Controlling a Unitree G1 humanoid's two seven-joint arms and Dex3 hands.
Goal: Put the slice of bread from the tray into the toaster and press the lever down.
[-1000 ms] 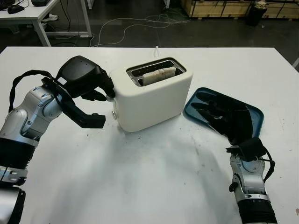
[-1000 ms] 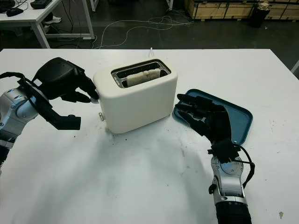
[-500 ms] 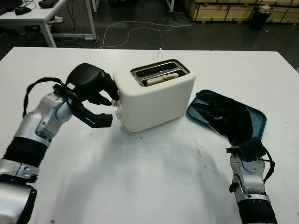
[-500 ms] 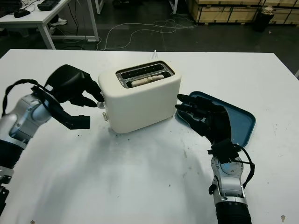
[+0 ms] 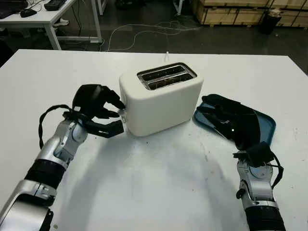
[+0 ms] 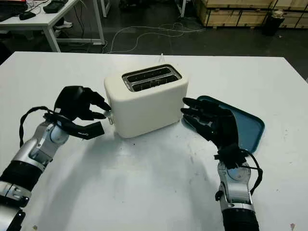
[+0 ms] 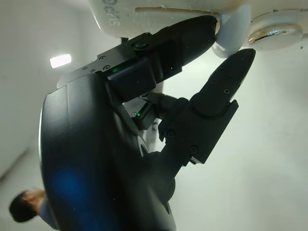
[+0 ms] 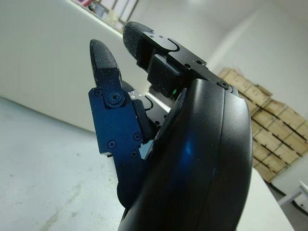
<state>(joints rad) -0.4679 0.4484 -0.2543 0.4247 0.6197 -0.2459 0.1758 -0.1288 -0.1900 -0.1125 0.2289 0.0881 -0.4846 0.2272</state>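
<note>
A white toaster point(image 5: 161, 98) stands mid-table, and its two top slots point(image 5: 166, 77) are dark. My left hand point(image 5: 118, 111) is at the toaster's left end, low on the side. Its fingers point(image 7: 192, 33) are curled around the white lever point(image 7: 232, 29), which sits near the bottom of its slot beside a round dial point(image 7: 274, 29). The blue tray point(image 5: 267, 127) lies to the right of the toaster. My right hand point(image 5: 228, 122) hovers open over the tray's near end, holding nothing.
The table point(image 5: 159, 187) is white, and its front part is bare. Beyond the far edge are a dark floor with cables point(image 5: 144, 29), another table point(image 5: 43, 14) at the back left and wooden crates point(image 5: 231, 9) at the back right.
My left hand has moved down with the lever along the toaster's end. The bread that stood up in the slot has sunk out of sight. The right hand has stayed over the tray.
</note>
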